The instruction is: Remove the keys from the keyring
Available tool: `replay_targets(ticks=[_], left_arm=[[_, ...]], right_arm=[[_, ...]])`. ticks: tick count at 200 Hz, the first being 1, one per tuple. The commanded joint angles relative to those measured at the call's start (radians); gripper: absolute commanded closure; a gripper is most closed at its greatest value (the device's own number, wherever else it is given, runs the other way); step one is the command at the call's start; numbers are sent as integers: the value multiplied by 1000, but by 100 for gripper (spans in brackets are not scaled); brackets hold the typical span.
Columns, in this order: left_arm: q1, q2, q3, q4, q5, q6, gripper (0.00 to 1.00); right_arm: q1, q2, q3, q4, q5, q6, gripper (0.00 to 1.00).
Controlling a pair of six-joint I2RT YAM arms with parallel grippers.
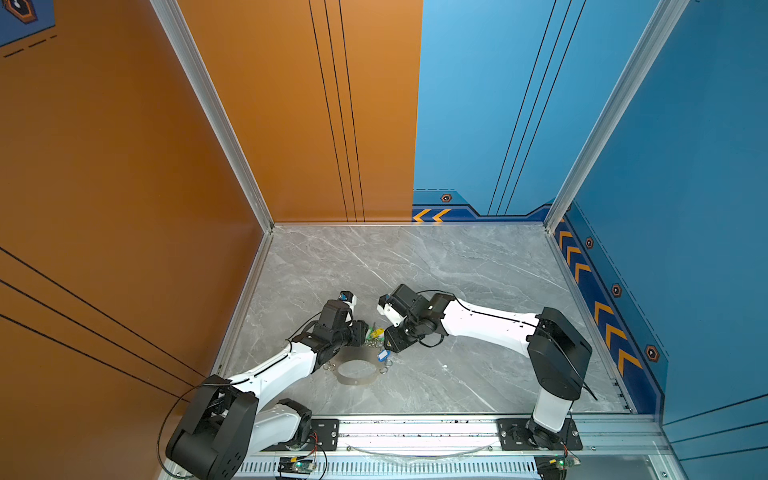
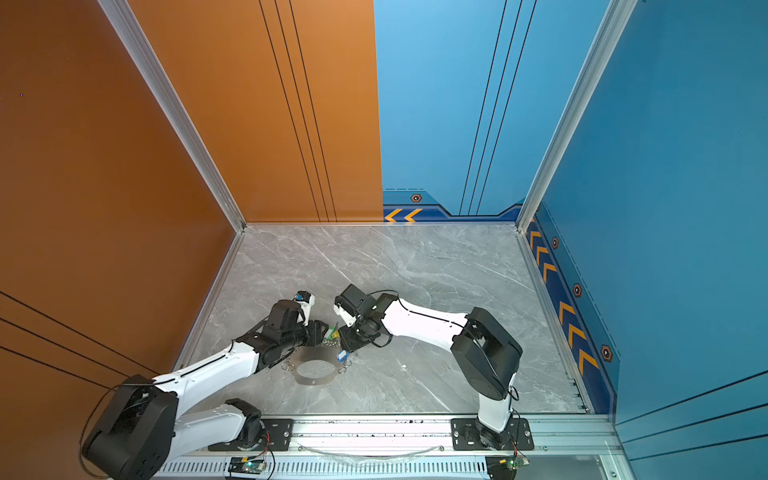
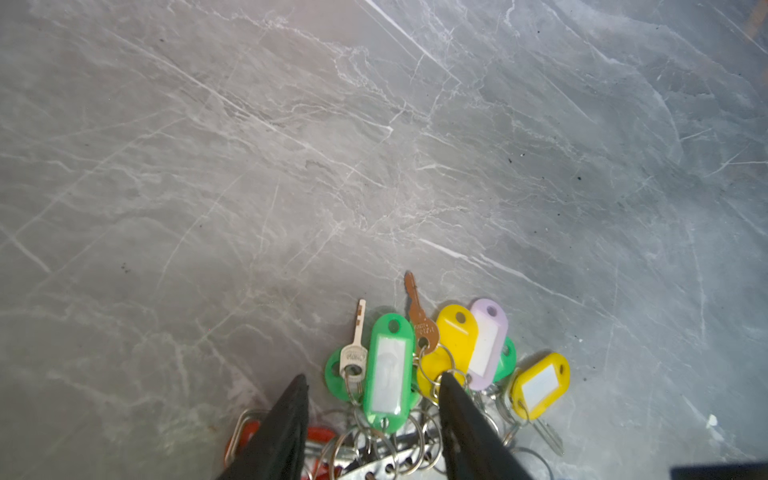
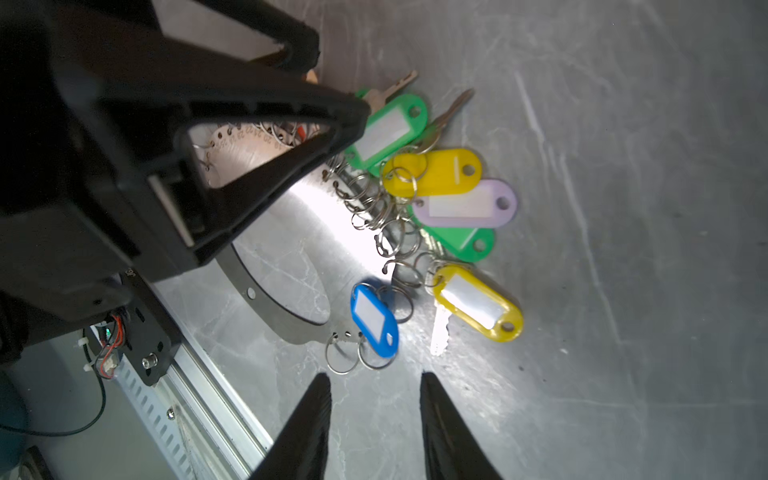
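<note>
Both near keyring (image 1: 353,381) | left hand (image 3: 374,376) half-wide astride keys (image 4: 440,172) | right hand (image 4: 376,375) parted, empty, beside blue tag (image 4: 374,316)

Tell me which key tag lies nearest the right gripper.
The blue tag: the only blue one, just ahead of the open right gripper. The nearest yellow tag lies farther off, the rest beyond it.

The left arm (image 1: 276,368) and right arm (image 1: 486,322) match: glossy white link shells, black joint housings, and thin black cables running back from each wrist. The right gripper (image 4: 374,376) has matte black fingers (image 4: 307,432), wedges tapering to points.
</note>
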Motion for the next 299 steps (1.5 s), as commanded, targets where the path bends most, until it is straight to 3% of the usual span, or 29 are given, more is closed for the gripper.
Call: replay_targets(ticks=[1,46,99,135,182,255,299], left_arm=[[-3,22,2,17,57,8,49],[-29,31,12,16,65,21,50],[-32,50,20,16,50,20,50],[-32,39,18,17,33,14,50],[-28,3,2,9,11,9,50],[-17,-31,-11,2,27,4,50],[-17,-30,-11,0,32,7,49]], right_arm=[[-38,33,-22,-3,18,-12,61],[-20,127,31,-51,92,-58,61],[56,128,79,-94,150,-66,65],[98,133,123,-102,108,-59,65],[99,134,121,-102,27,-68,65],[-2,133,91,-103,122,-108,63],[22,191,138,-174,169,-230,62]])
